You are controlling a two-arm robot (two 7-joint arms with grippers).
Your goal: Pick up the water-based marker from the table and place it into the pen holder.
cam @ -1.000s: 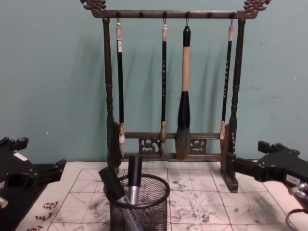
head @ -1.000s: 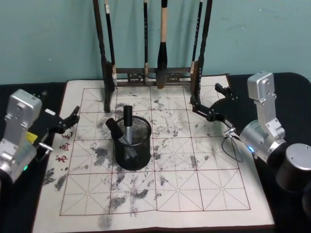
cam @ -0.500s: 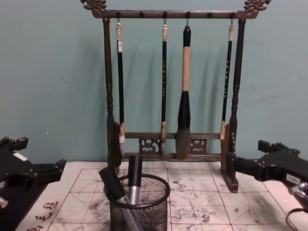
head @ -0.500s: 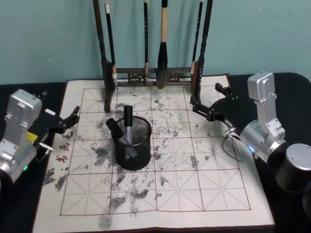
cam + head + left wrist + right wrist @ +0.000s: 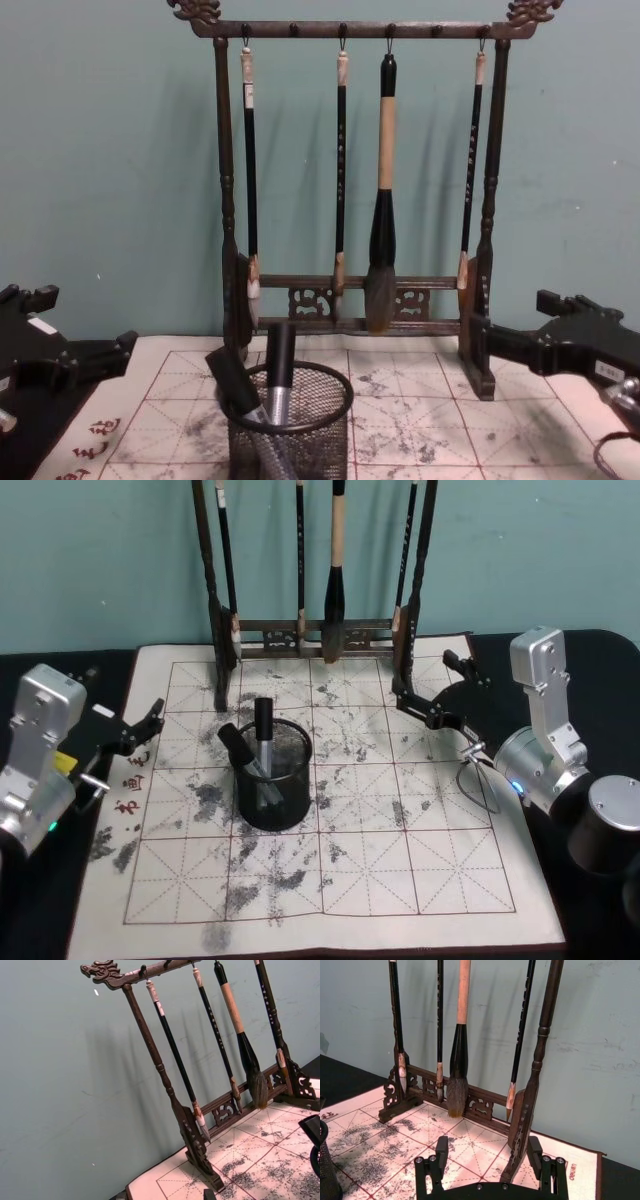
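The pen holder is seen on the gridded paper mat, left of the mat's middle. 2 markers are lodged inside it: one marker with a black cap and silver barrel stands nearly upright, and a second marker leans toward 10 o'clock, its cap over the rim. The brush rack is placed at 12 o'clock from the holder, with 4 brushes hung from it. The left claw is held at 9 o'clock from the holder, spread wide and empty. The right claw is held at 2 o'clock, near the rack's right post, likewise spread wide and empty.
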